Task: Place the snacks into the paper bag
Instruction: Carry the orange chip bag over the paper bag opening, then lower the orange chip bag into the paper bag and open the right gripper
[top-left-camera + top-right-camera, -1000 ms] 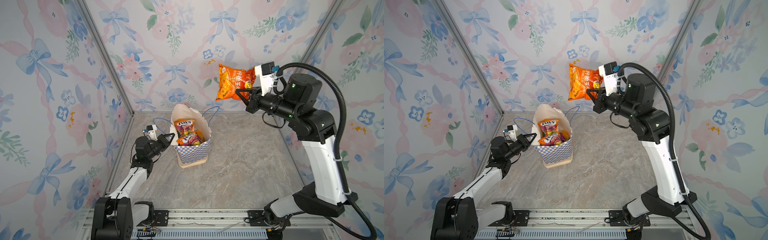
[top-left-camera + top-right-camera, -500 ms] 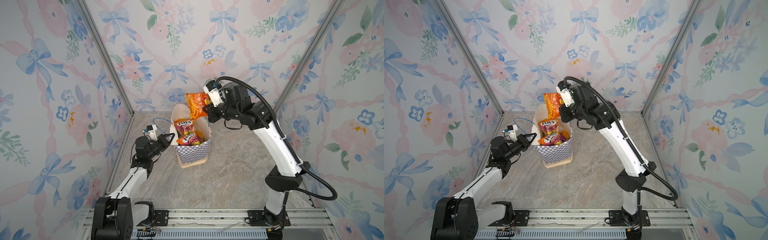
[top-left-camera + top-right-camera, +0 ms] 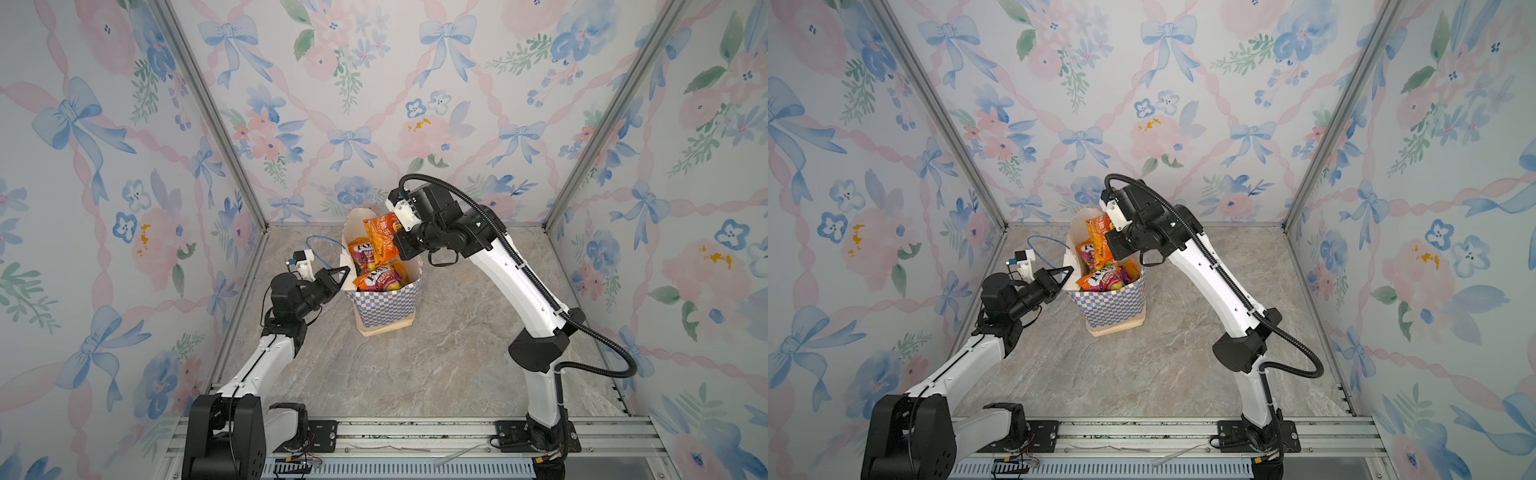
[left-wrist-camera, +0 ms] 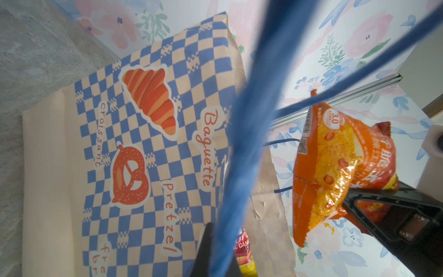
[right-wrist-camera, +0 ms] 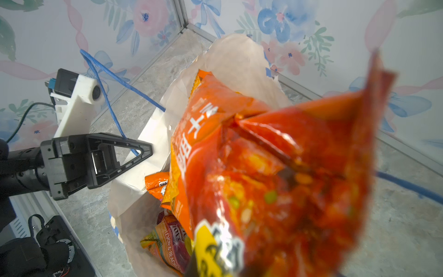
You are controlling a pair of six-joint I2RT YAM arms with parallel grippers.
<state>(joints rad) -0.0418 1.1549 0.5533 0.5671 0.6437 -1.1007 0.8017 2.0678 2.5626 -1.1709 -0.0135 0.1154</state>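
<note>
The drop is in hand: the right tool (image 3: 397,245), clamped on the orange chip bag (image 3: 380,237), hangs it at the mouth of the paper bag (image 3: 386,305). The left tool (image 3: 345,273) is closed on the bag's rim. Next, the right tool likely needs to lower slightly and release.

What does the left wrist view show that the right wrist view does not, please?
Only the left wrist view shows the paper bag's checkered outer side with its croissant drawing and pretzel drawing, and the right arm's jaws shut on the chip bag. Only the right wrist view looks into the bag's open mouth at a lemon candy packet, and shows the left arm's jaws whole, pinching the bag's rim. Both show the paper bag, the orange chip bag over its mouth and a blue cord handle.
</note>
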